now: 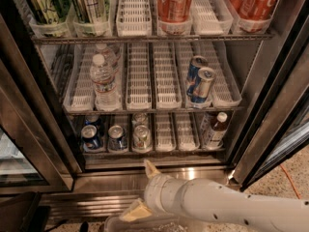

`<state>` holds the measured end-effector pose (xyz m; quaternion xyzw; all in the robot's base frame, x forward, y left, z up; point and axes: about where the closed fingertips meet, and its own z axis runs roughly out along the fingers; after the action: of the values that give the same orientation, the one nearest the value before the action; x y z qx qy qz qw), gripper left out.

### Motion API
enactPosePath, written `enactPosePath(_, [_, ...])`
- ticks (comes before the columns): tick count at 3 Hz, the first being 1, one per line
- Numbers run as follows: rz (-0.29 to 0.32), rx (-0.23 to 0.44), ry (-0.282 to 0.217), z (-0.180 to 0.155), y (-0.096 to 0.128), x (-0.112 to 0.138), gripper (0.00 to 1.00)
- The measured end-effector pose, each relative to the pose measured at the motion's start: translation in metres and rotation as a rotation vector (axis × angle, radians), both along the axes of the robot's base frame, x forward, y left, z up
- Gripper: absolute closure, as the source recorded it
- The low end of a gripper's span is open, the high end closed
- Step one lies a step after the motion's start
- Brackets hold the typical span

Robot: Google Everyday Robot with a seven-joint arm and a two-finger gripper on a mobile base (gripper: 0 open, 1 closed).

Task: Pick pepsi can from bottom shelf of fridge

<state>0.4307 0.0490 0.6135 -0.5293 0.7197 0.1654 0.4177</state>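
Pepsi can [91, 138] stands on bottom shelf [164, 132]; jaws spread by fridge base [203, 174].

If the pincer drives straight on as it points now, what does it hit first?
Likely the steel base panel, under the bottom shelf; the pincer hangs low before it, though depth is unclear.

Your arm [231, 209] reads as one smooth white tube with a glossy plastic shell, thick and rounded. A few small dark dots run along its lower side; what they are can't be told. It ends in a rounded white wrist collar [159, 195]. Your tool [137, 190] sits at the bottom centre of the view: two cream-yellow, wedge-shaped fingers [150, 168], spread wide apart, matte next to the white shell.
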Motion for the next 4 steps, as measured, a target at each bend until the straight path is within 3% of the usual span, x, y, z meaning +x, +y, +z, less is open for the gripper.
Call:
enactPosePath(1, [0.003,0.033,-0.044,-0.003,0.022,0.009,0.0])
enactPosePath(2, [-0.004,0.035,-0.049,-0.003,0.022,0.011,0.0])
enactPosePath(3, [-0.022,0.049,-0.055,-0.001,0.023,0.005,0.0])
enactPosePath(4, [-0.033,0.105,-0.093,-0.01,0.038,-0.019,0.0])
